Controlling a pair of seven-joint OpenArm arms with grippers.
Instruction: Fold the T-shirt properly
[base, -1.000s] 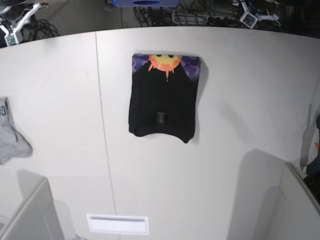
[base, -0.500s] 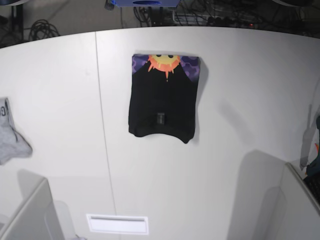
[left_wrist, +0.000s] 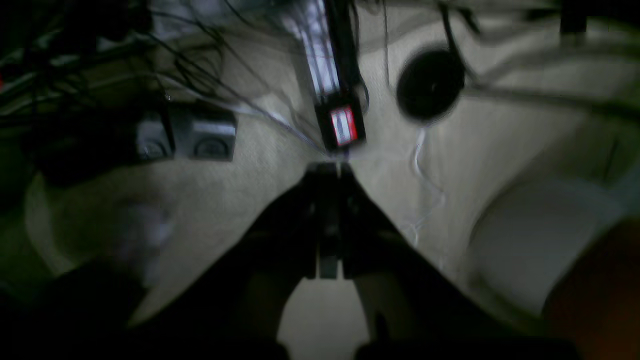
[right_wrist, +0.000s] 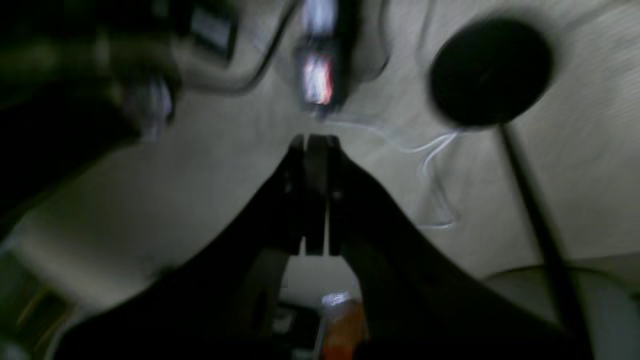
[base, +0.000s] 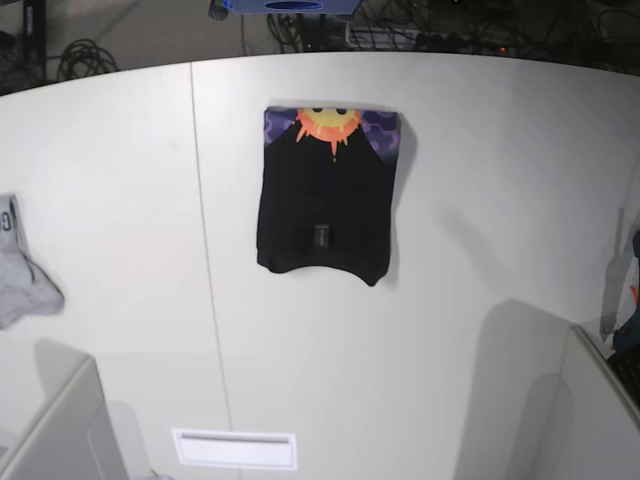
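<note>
The T-shirt (base: 327, 192) lies folded on the bench (base: 480, 200), far from both closed, empty end effectors, left (left_wrist: 327, 172) and right (right_wrist: 314, 145). A careless return could disturb the fold.

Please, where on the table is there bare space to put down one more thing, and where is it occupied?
The table is bare right of the folded T-shirt, and across the front between the shirt's lower edge and the white label. Also bare: the strip between the grey cloth and the shirt. Occupied: the middle rear and the far left edge.
</note>
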